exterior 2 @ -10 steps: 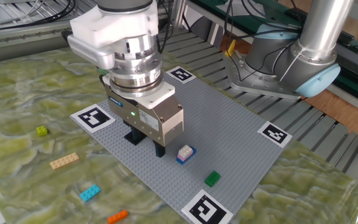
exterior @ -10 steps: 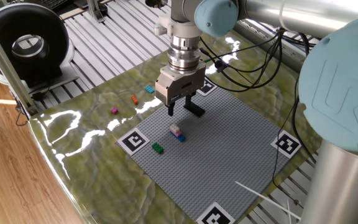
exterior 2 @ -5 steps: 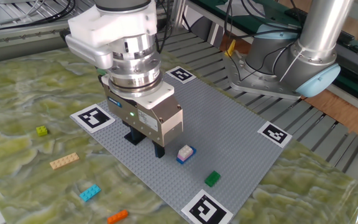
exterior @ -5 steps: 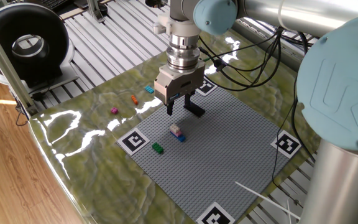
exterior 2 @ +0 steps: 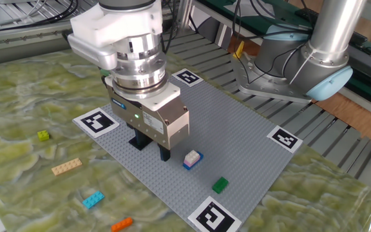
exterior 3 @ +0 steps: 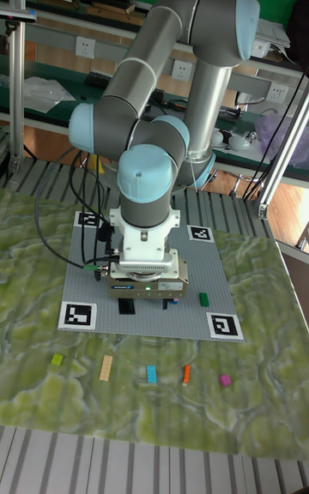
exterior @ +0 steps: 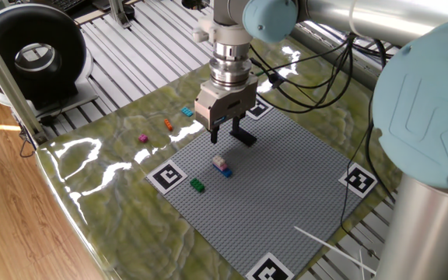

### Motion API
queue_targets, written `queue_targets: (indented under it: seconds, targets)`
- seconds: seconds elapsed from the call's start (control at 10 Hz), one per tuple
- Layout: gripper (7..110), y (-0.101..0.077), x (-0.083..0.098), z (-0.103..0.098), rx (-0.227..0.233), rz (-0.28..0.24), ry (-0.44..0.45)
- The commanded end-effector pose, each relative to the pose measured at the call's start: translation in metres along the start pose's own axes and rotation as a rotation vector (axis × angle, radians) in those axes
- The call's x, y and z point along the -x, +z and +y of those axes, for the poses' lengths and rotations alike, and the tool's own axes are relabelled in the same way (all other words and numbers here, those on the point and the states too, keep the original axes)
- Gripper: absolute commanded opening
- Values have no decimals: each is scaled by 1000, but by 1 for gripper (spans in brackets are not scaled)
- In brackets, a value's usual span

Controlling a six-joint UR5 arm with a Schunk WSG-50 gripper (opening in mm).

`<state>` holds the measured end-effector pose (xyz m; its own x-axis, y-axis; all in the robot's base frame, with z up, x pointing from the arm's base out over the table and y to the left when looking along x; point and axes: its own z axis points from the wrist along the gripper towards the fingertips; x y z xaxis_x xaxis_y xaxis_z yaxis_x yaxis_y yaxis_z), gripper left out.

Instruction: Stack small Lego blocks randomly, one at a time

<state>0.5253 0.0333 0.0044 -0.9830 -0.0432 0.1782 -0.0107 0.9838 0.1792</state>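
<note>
A white-pink block (exterior: 221,162) is sitting on a blue block (exterior 2: 190,164) near the middle of the baseplate (exterior: 302,179), a green block (exterior 2: 220,185) lying nearby. The gripper (exterior: 225,134) is hanging just beside the stack, fingers apart and holding nothing.

A baseplate (exterior 2: 237,142) lies on the bench (exterior 2: 18,96), with a marker tag (exterior 2: 97,121) at each corner. On it sit a two-block stack (exterior 2: 191,159) and a single block (exterior 2: 219,185) nearby. Five loose blocks (exterior 3: 151,374) line the bench just off one baseplate edge.
</note>
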Motion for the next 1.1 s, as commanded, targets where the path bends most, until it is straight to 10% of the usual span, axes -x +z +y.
queue_targets:
  seconds: [0.0,1.0]
  targets:
    - [66,-2,-9,-9,10,0,-10]
    - [66,7,-29,-22,5,-4,-14]
